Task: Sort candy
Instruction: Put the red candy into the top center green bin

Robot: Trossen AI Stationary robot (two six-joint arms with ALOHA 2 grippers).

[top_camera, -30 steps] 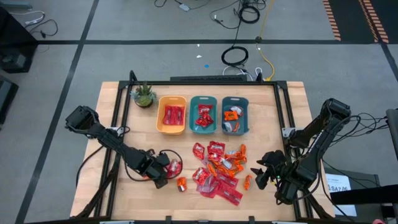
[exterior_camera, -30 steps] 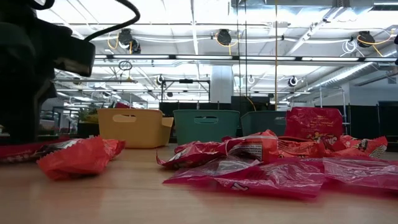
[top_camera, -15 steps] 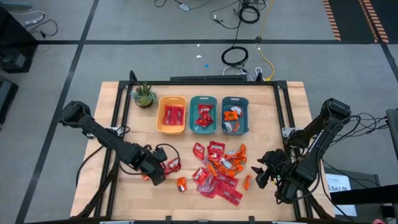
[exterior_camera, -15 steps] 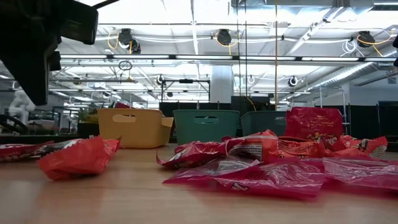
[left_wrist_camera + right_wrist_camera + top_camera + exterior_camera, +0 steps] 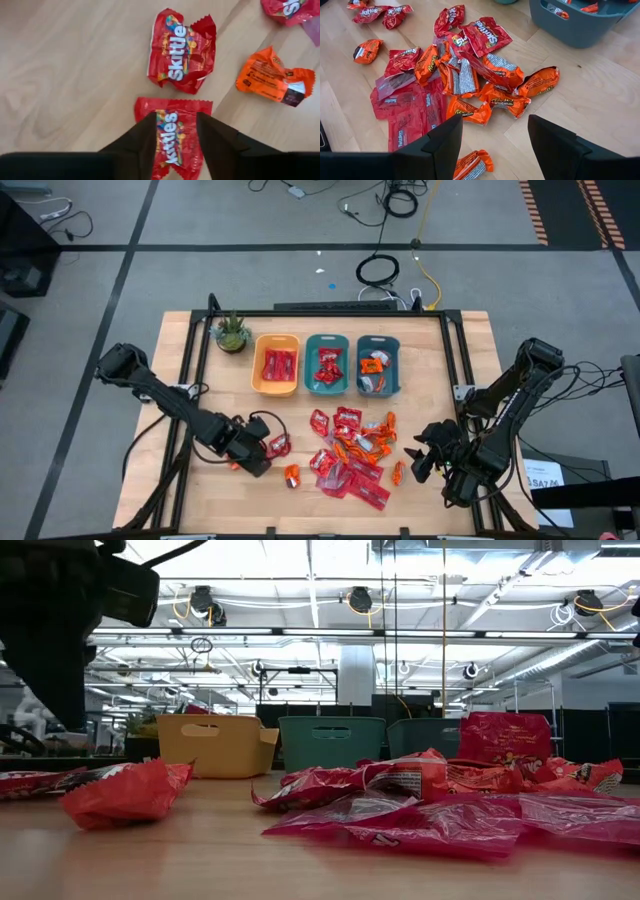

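The candy lies in a loose pile (image 5: 350,450) (image 5: 455,75) on the near half of the table: red Skittles packets, pinkish flat packets and orange pieces. My left gripper (image 5: 262,451) (image 5: 174,117) is open left of the pile. Its fingers stand over the two sides of a flat red Skittles packet (image 5: 172,137) that lies on the wood. A second Skittles packet (image 5: 181,50) and an orange piece (image 5: 275,75) lie just beyond. My right gripper (image 5: 425,460) (image 5: 495,145) hangs open near the pile's right edge and holds nothing.
A yellow bin (image 5: 276,365) and two teal bins (image 5: 327,364) (image 5: 378,365) stand in a row at the far side, each holding some candy. The potted plant (image 5: 231,332) stands left of them. Bare wood (image 5: 210,390) lies on the table's left side.
My left gripper has risen from close to the table top. The red packets beside it lie where they were. My right arm has kept still.
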